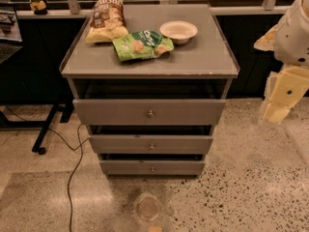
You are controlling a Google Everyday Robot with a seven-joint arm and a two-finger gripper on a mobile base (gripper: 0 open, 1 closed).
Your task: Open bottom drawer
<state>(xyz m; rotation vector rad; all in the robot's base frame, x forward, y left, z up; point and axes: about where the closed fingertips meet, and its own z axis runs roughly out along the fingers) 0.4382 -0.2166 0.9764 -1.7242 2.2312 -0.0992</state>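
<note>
The grey cabinet (203, 57) stands in the middle of the view with three drawer fronts stacked one above another. The bottom drawer (125, 167) is the slimmest front, just above the floor, with a small round metal knob (152, 168) at its centre. Its front sits close under the middle drawer (120, 144), and its inside does not show. My gripper (276, 111) hangs on the cream-coloured arm (294, 33) at the right edge, well to the right of the cabinet and level with the top drawer (111, 111). It touches nothing.
On the cabinet top lie a brown chip bag (105, 19), a green chip bag (141, 44) and a white bowl (178, 31). A black cable (73, 168) runs over the speckled floor at the left, near a dark desk leg (48, 129). A round mark (147, 208) shows on the floor in front.
</note>
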